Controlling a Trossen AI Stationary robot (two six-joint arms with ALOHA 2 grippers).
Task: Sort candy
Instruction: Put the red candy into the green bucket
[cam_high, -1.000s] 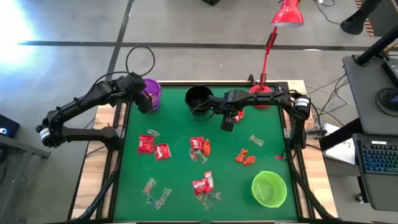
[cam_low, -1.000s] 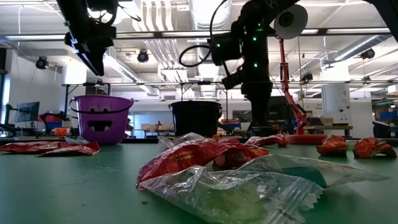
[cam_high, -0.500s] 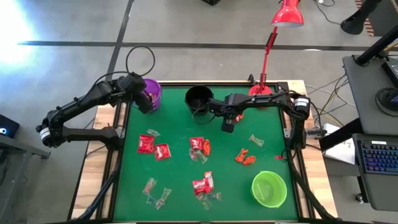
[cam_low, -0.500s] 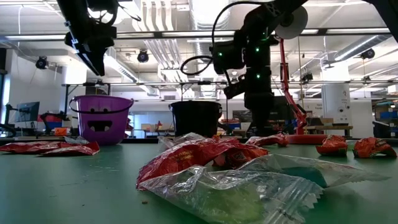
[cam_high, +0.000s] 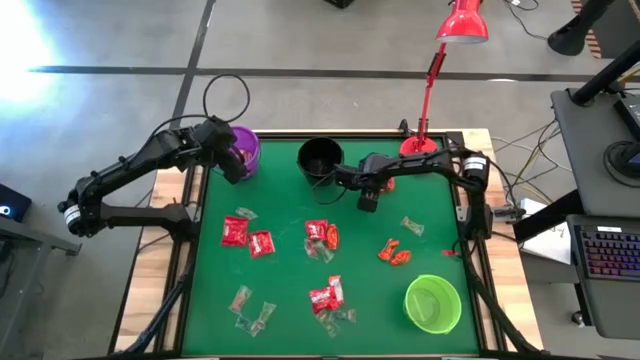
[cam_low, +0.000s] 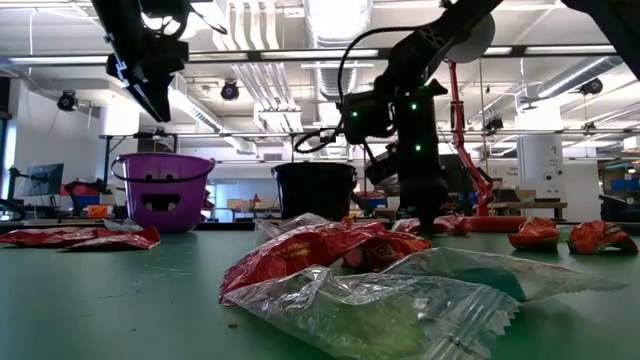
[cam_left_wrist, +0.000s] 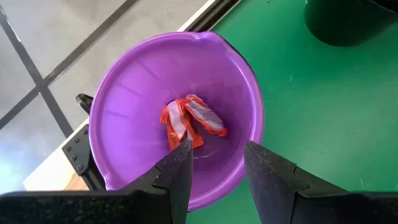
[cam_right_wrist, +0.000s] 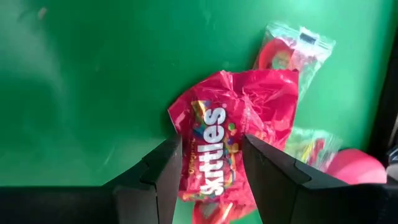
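Nearest the front edge of the green desk (cam_high: 290, 270), around six o'clock, lie a red pack (cam_high: 328, 294) with clear twisted sweets beside it, and the green bowl (cam_high: 432, 303) sits toward five o'clock. Further in, at the middle of the desk, more candy is scattered: two red packs (cam_high: 246, 236) at nine o'clock, a red pack with a clear one (cam_high: 321, 236) near the centre, and orange-wrapped sweets (cam_high: 394, 253) at three o'clock.

Beyond these, the right tool (cam_high: 368, 199) hangs over the desk toward one o'clock, pointing down. In its wrist view the jaws stand apart and empty, straddling a red Skittles pack (cam_right_wrist: 217, 140) that lies flat below, a clear-wrapped sweet touching its far edge. I judge the step in hand to be picking this pack. To do it well, the tool should come straight down with one finger on each side of the pack's narrow width, pinching the crumpled red foil alone and leaving the clear sweet behind; a flat pack needs the fingertips almost on the desk before closing.

At the far edge sit the black bowl (cam_high: 320, 158) at twelve o'clock and the purple bowl (cam_left_wrist: 130, 93) at eleven. The left tool (cam_left_wrist: 214, 168) hovers over the purple bowl, jaws parted and holding nothing, with orange-red candy (cam_left_wrist: 189, 121) lying inside.
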